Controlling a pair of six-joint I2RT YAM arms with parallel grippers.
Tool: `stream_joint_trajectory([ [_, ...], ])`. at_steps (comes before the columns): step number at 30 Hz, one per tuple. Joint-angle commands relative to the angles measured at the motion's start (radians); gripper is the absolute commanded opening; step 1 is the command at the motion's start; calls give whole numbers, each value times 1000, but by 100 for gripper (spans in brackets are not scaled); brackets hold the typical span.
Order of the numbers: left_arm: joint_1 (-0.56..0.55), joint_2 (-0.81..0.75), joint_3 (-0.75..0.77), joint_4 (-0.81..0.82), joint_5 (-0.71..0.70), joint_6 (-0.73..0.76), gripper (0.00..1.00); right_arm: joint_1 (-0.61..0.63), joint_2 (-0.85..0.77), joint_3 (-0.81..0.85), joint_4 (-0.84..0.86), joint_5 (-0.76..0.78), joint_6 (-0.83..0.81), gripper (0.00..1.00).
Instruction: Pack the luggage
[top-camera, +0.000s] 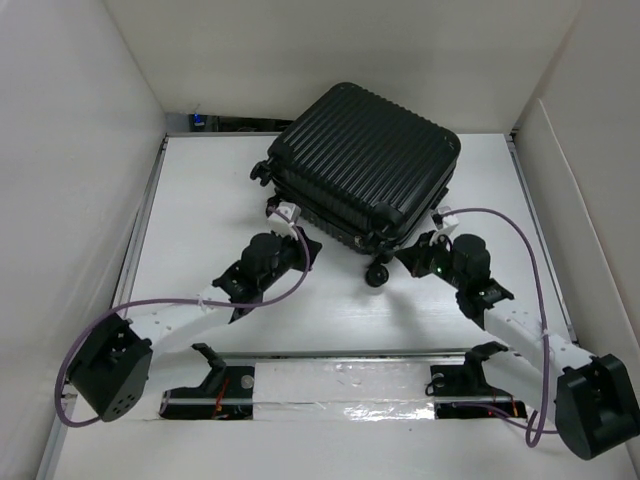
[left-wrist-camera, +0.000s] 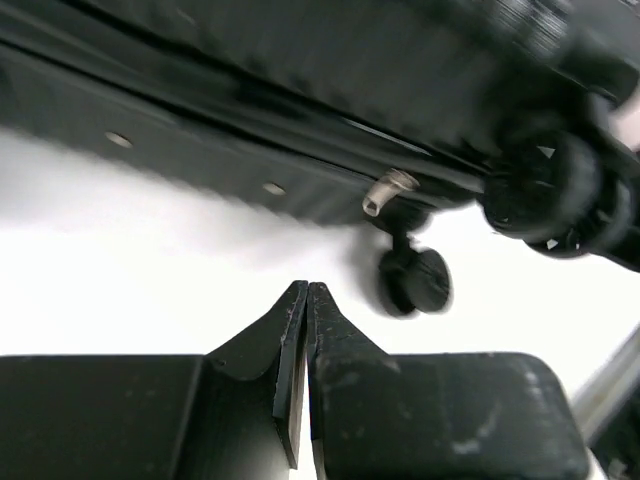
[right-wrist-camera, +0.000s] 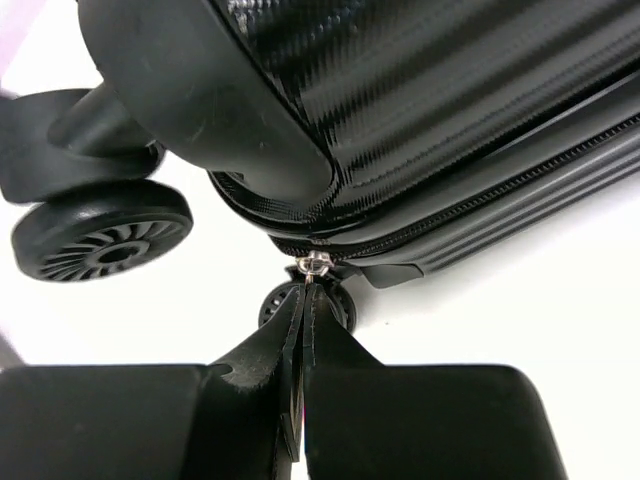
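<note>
Luggage (top-camera: 365, 160) lies shut and flat at the far middle of the white table (top-camera: 200, 200), turned at an angle, as I see it from overhead. My left gripper (top-camera: 292, 218) sits at its near left edge and my right gripper (top-camera: 436, 224) at its near right corner.

On the left wrist feed, which is blurred, the left gripper (left-wrist-camera: 307, 295) is clenched on nothing, tips together over bare table. The luggage (left-wrist-camera: 300, 60) edge runs above it, with a silver tab (left-wrist-camera: 385, 190) and a wheel (left-wrist-camera: 415, 282) near.

On the right wrist feed, the right gripper (right-wrist-camera: 305, 295) is closed, pinching the zipper pull (right-wrist-camera: 315, 264) at the seam of the luggage (right-wrist-camera: 420, 80). A spoked wheel (right-wrist-camera: 100, 235) sits to the left.
</note>
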Motion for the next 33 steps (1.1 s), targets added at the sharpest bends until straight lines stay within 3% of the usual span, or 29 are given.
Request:
stream_joint_trajectory([
  [1,-81,-64,-41,75,-97,-80,0,76,-64,-63,288,9,80,0],
  [6,-216,-63,-14,109,-48,-87,0,182,-61,-163,360,161,135,0],
  [8,-230,-31,26,133,52,-84,14,205,-74,-187,371,242,153,0],
  [9,-230,-13,48,130,85,-82,35,214,-93,-197,366,265,158,0],
  [12,-240,40,118,113,149,-65,61,223,-128,-218,357,340,166,0],
  [18,-240,96,219,92,165,-18,74,223,-133,-206,322,390,149,0],
  [30,-250,342,494,-153,172,61,54,243,-157,-189,292,357,143,0],
  [33,-278,394,572,-219,143,88,41,277,-150,-188,302,370,144,0],
])
